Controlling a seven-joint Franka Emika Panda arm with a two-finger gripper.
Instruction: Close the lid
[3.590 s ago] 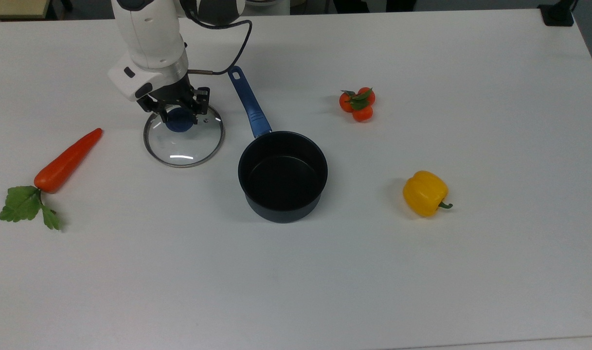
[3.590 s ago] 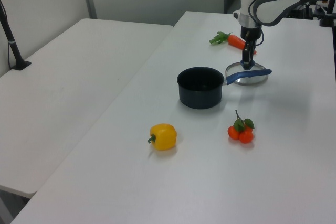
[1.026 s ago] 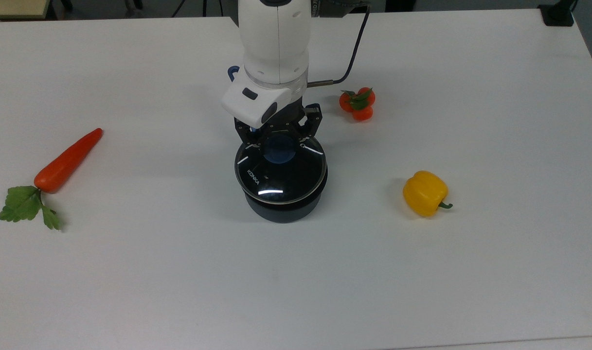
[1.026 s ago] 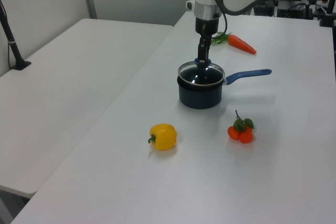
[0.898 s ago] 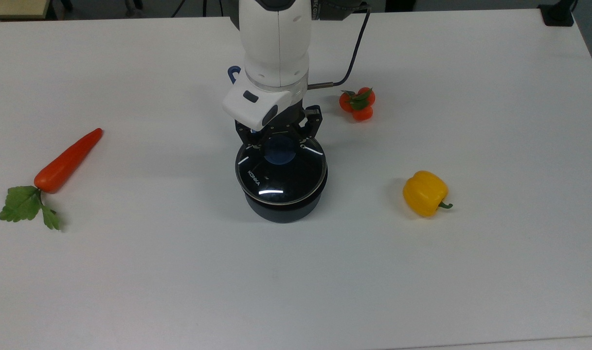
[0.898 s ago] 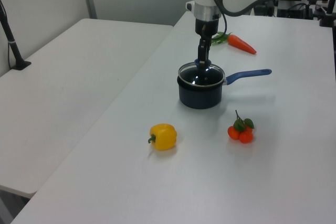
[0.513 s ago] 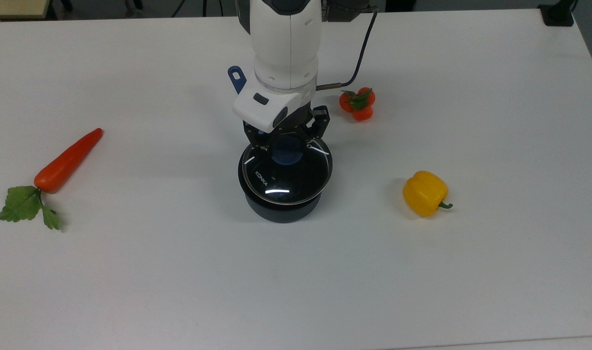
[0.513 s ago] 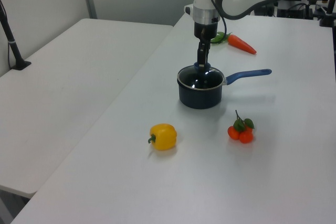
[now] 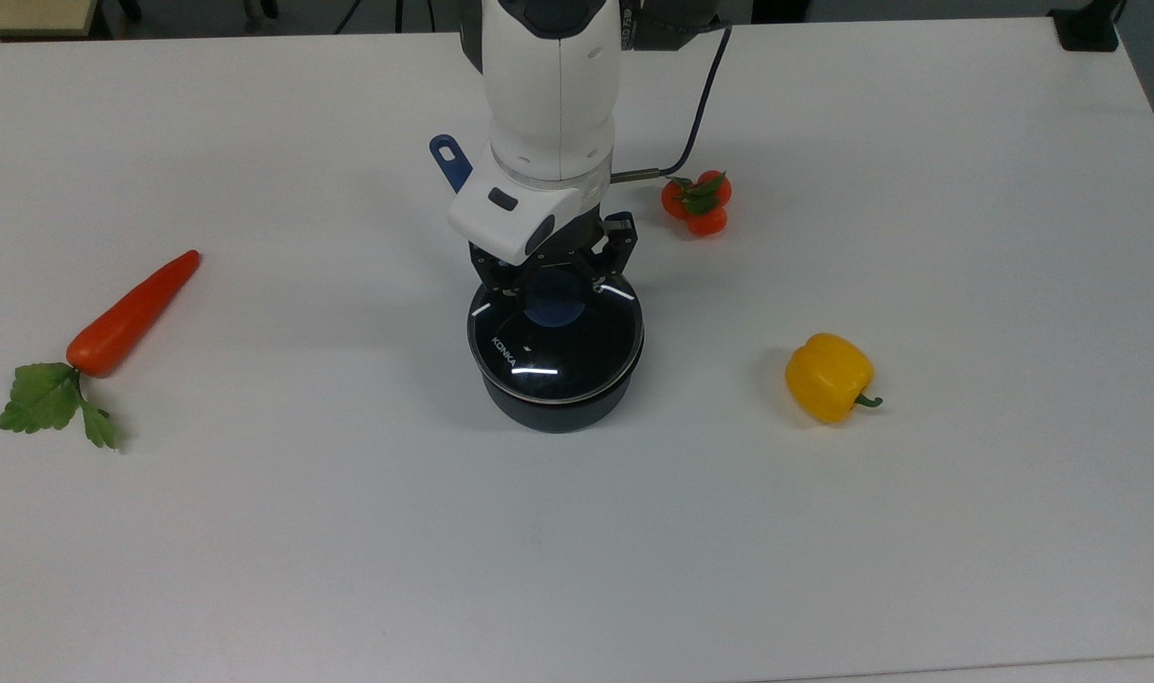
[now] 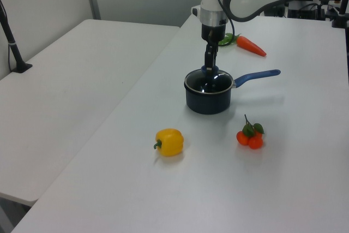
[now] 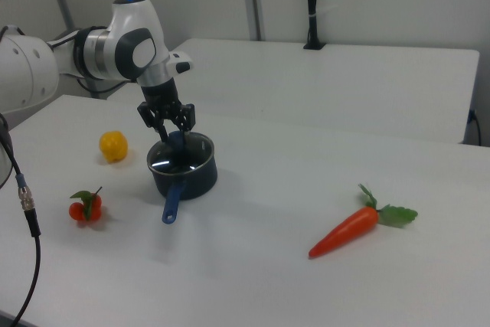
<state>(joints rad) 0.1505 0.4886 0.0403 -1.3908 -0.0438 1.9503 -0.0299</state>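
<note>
In the top view we see the lid [image 9: 555, 343] sitting on the black saucepan [image 9: 556, 402], its rim following the pot's mouth, the "KONKA" print toward the top view's left. The gripper [image 9: 556, 281] stands over the lid's blue knob [image 9: 553, 302] with its fingers closed on either side of it, holding it. The saucepan's blue handle [image 9: 449, 161] reaches up and to the top view's left behind the arm. On the white table [image 9: 254, 531] lie a carrot [image 9: 131, 313] far at the top view's left, a cluster of small tomatoes [image 9: 697, 203] near the arm's cable, and a yellow pepper [image 9: 828, 377] at the top view's right

In the left view we see the lid [image 10: 209, 82] on the saucepan [image 10: 208, 99], the gripper [image 10: 209, 67] pointing straight down at the knob, and the handle [image 10: 257, 77] running to the left view's right

In the right view we see the gripper [image 11: 168, 129] closed on the knob, the lid [image 11: 182, 154] lying on the saucepan [image 11: 187, 178] beneath it
</note>
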